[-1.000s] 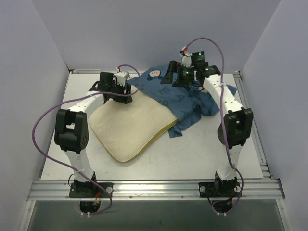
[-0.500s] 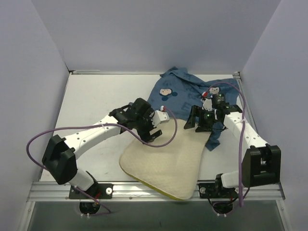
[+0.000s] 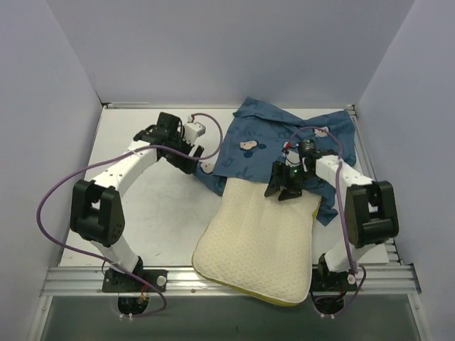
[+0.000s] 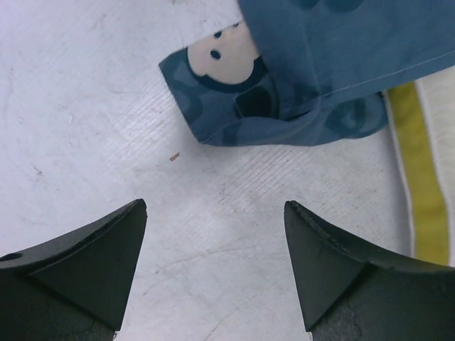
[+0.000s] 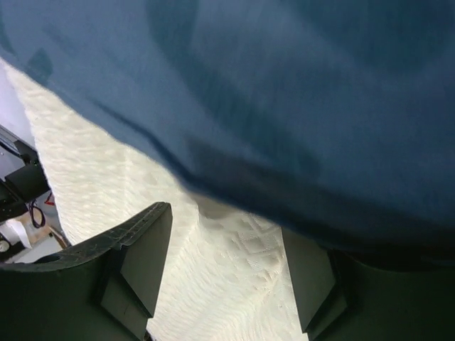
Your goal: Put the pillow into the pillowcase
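Observation:
The cream quilted pillow (image 3: 256,245) lies at the near right, its near edge over the table's front rail. The blue pillowcase (image 3: 274,135) is spread behind it, and its near hem overlaps the pillow's far end. My right gripper (image 3: 281,186) sits at that overlap. In the right wrist view it (image 5: 227,227) is open, jaws straddling the pillow's surface (image 5: 213,284) with the blue cloth (image 5: 298,92) draped just above. My left gripper (image 3: 196,160) is open and empty over bare table (image 4: 215,206), just short of a pillowcase corner with a mouse face (image 4: 238,71). The pillow's yellow piping (image 4: 421,185) shows at right.
The white table (image 3: 142,213) has a metal rail (image 3: 213,277) along its near edge. Pale walls close in the left, right and back sides. Purple cables loop from both arms. A small brown speck (image 4: 175,155) lies on the table.
The left gripper has pulled back from the pillow to the pillowcase's left corner. The pillow has shifted right and nearer, its far end now under the pillowcase hem. The right gripper came down to that end.

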Available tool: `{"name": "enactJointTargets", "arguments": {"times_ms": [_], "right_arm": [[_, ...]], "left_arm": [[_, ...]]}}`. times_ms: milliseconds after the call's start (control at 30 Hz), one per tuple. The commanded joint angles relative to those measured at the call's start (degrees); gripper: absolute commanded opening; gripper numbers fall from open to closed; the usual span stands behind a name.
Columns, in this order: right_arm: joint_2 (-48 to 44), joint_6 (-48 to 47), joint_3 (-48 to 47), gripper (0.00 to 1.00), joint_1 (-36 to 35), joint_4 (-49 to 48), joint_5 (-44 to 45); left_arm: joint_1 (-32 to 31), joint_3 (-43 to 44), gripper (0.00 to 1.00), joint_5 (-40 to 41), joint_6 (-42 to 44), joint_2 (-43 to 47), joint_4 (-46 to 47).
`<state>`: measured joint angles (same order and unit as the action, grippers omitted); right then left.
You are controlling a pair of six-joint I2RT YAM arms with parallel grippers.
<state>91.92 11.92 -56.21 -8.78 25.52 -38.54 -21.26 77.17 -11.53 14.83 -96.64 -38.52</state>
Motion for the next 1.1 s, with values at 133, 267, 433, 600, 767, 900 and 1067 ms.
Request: {"name": "enactJointTargets", "arguments": {"times_ms": [133,267,433,600,767,900,1067], "right_arm": [[16.8,7.9,-19.8,0.64,-6.2,-8.6,0.4],[23.4,11.2,-29.5,0.64,-4.9,-9.1,1.9],[20.6,12.0,-29.1,0.64,-2.0,-8.8,-0.3],[11.5,8.7,-21.5,0.66,1.3,-7.4,-5.5],[3.5,5.2,-16.6,0.66,8.2,-2.1,-4.8],[-0.1,3.9,-11.2,0.65,14.1,1.1,-3.1],[-3.9,1.8,-4.3,0.67,17.0,0.1,0.7]], "left_arm": [[-0.1,7.1,0.93,-18.3,0.0,4.5,-12.4],[-4.7,-0.9,0.97,-13.5,-3.1,7.0,-15.3],[-8.0,-11.3,0.97,-9.0,-8.4,5.9,-11.5],[-8.0,-7.2,0.65,-4.3,-8.9,-3.4,-6.7],[-1.0,8.1,0.00,0.9,-8.3,-15.6,-6.3],[6.0,17.3,0.14,-3.5,-4.8,-18.3,-7.6],[6.6,20.5,0.89,-14.8,0.6,-10.3,-9.1]]}}
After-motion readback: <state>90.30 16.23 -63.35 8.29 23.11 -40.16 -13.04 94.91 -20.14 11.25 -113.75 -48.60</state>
